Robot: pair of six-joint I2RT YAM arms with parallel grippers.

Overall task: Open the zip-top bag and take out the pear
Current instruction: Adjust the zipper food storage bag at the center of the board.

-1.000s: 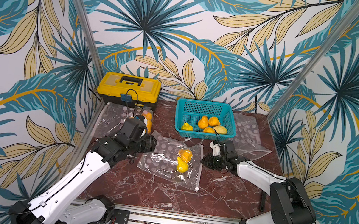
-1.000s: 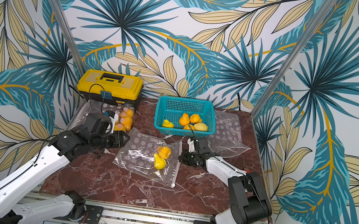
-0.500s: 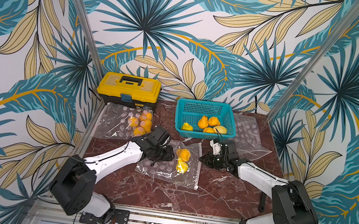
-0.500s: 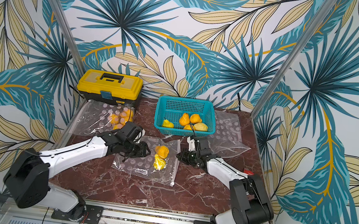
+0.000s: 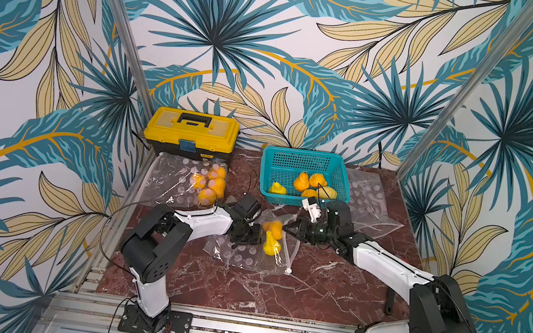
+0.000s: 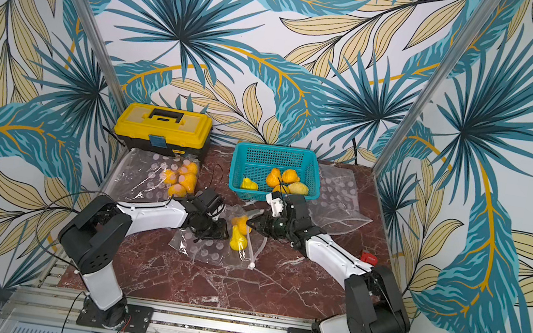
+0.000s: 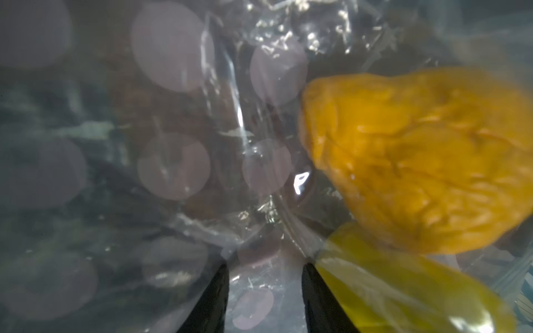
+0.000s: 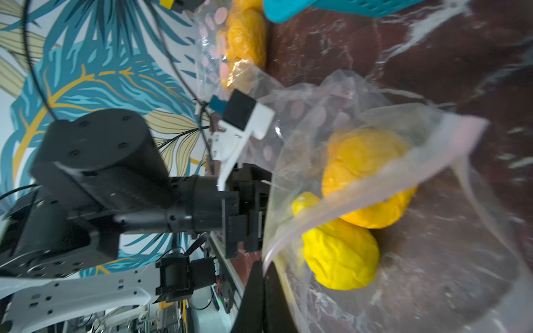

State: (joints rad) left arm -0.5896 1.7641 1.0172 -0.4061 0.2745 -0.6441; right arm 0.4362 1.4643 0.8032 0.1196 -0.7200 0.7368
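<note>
The yellow pear (image 5: 271, 246) lies in the bag (image 5: 237, 256), neck toward the basket (image 5: 294, 164)

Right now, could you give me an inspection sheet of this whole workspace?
Surface: red marble table.
Job's things: zip-top bag mid-table, with an orange pear and a yellow pear inside.
Clutter: yellow toolbox, teal basket of fruit, bag of orange fruit, empty bags.
Claws: left claw open at the bag; right claw pinching its edge.
Cables: black cable looping beside the left arm.
Surroundings: leaf-patterned walls.
</note>
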